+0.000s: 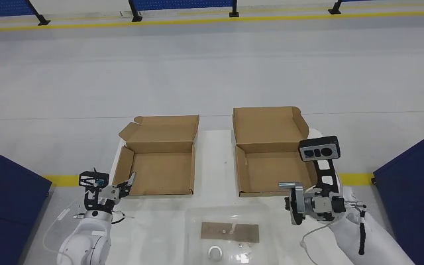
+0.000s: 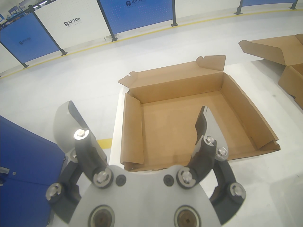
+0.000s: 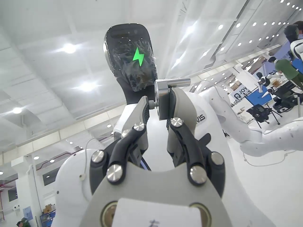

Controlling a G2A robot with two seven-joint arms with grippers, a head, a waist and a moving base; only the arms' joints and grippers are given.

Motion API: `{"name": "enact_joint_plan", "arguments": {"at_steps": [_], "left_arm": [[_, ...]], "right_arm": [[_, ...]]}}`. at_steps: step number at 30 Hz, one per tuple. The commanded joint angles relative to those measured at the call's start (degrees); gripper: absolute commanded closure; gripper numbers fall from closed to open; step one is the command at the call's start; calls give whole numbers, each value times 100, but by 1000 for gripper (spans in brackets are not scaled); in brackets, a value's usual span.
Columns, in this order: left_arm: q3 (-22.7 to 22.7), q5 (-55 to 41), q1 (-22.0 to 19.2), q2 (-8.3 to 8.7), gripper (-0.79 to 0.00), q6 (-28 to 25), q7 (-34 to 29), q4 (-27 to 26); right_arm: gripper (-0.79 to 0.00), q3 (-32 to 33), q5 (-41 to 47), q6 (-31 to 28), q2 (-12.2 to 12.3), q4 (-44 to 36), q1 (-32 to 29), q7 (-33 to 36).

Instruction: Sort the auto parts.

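The left gripper (image 1: 122,187) (image 2: 137,112) is hanging with its fingers spread wide and is gripping nothing. Just ahead of its tips the left cardboard box (image 1: 159,159) (image 2: 246,109) is sitting on the white table (image 1: 215,165) with its lid folded back. Past that box, blue and white partition panels (image 2: 132,5) are showing a printed logo with a line of wording on each. The right gripper (image 1: 295,199) (image 3: 161,102) is pointing up and is clamping a silver metal part (image 1: 291,192) (image 3: 163,100) between its fingers, with a short round bar sticking out of the part's block above the fingertips. A white label (image 3: 153,213) is sitting at this gripper's base, its dark mark cut off and unreadable. Just beyond the gripper, the right cardboard box (image 1: 271,159) (image 2: 272,50) is lying open. Between the two grippers a flat brown strip (image 1: 230,230) and a small white ring (image 1: 215,252) are lying in a clear plastic bin on the table.
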Motion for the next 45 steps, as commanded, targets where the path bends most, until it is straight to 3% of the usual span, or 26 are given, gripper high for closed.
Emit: {"name": "enact_joint_plan", "arguments": {"at_steps": [1,6,17,24,28,35,45], "left_arm": [[0,0,0,0,-785,0,0,0],[0,0,0,0,-785,0,0,0],[0,0,0,0,-785,0,0,0],[0,0,0,0,-785,0,0,0],[0,0,0,0,-785,0,0,0],[0,0,0,0,-785,0,0,0],[0,0,0,0,-785,0,0,0]], "right_arm": [[0,-1,-1,-1,0,-1,0,-1],[0,-21,125,137,-49,-180,-34,-161],[0,-179,1530,537,-315,-113,-100,191],[0,-153,1451,568,-322,-140,-106,70],[0,173,131,863,-279,-163,-111,-425],[0,569,-984,1261,-257,-492,-338,-983],[0,491,163,958,-435,-567,-538,-684]]}}
